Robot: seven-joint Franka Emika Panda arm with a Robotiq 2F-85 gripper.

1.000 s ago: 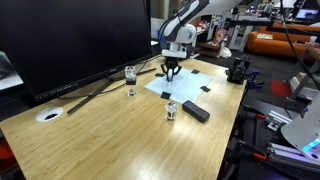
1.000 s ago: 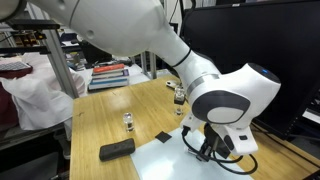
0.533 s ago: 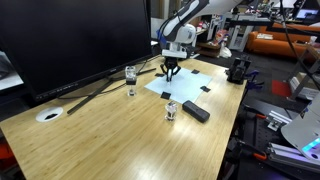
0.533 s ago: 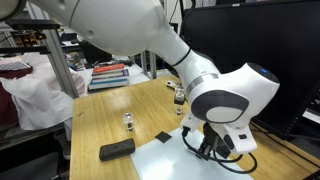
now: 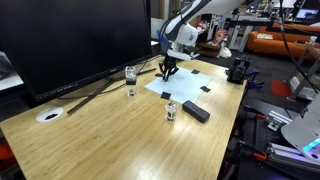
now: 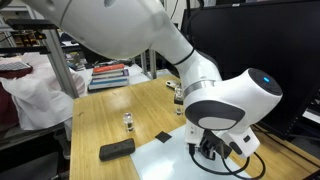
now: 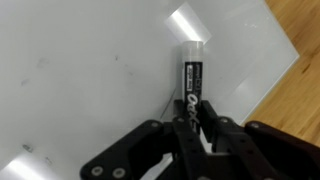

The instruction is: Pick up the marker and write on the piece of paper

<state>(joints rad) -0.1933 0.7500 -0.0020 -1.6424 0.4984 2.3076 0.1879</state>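
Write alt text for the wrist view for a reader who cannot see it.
The gripper, entering from the bottom, is shut on a black marker with white lettering, held over the piece of paper that fills most of the view. Wooden table shows along the right edge.

Table [image 5: 110, 135]: 1 light wood-grain top, under the fingers [image 7: 213, 125] and spreading well past them.
Monitor [image 5: 70, 40]: 1 large black screen, dark, close behind the fingers.
Benches [image 5: 280, 45]: cluttered, orange casing, well beyond the fingers.
Rack [image 6: 58, 60]: metal frame, well apart from the fingers; white sheeting [image 6: 25, 95] beside it.
Light: even, indoor.
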